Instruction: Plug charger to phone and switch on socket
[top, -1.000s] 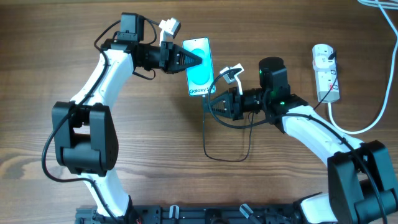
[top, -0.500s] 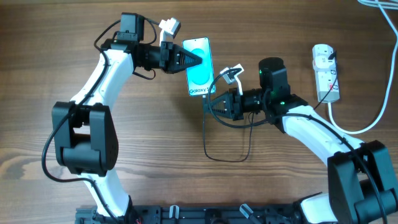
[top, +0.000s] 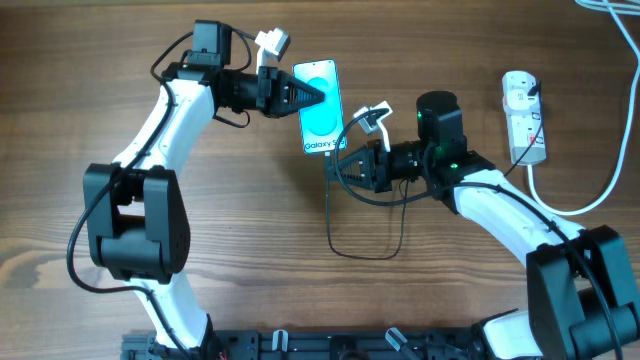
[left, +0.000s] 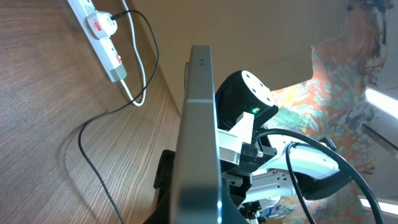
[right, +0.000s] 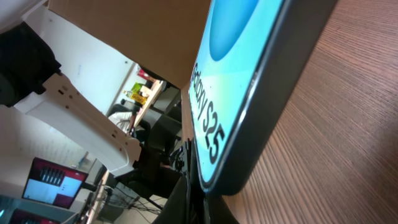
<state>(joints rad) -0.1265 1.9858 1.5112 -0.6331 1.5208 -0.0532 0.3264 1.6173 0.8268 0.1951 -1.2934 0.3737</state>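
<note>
Left gripper (top: 312, 96) is clamped on the phone (top: 325, 125). Its black fingers are closed over the long edge that faces 9 o'clock, and the handset is held near 12 o'clock above the wooden table (top: 250, 250). Right gripper (top: 348, 160) sits just at 6 o'clock of the phone's lettered end. It looks pinched shut on the connector tip of the charger (top: 331, 215), though its fingertips merge into one dark mass.

From above, the thin black cable drops from that gripper toward 6 o'clock, bends into a squarish loop on the wood and climbs back under the arm. The socket (top: 522, 110), a white oblong strip, lies well apart at 3 o'clock. It has a plug fitted in it, and a thick white lead (top: 590, 205) curls away from it.

The left wrist camera shows what the top view can't: the phone edge-on, a slim grey metallic band with a smooth matte face. Beyond it, at 11 o'clock, the strip shows its small red switch (left: 117, 60).

The right wrist camera shows the opposite side: glossy teal glass in a rounded dark frame, with "Galaxy S25" in black along the end. Fine straight wood grain runs off at 3 o'clock.
</note>
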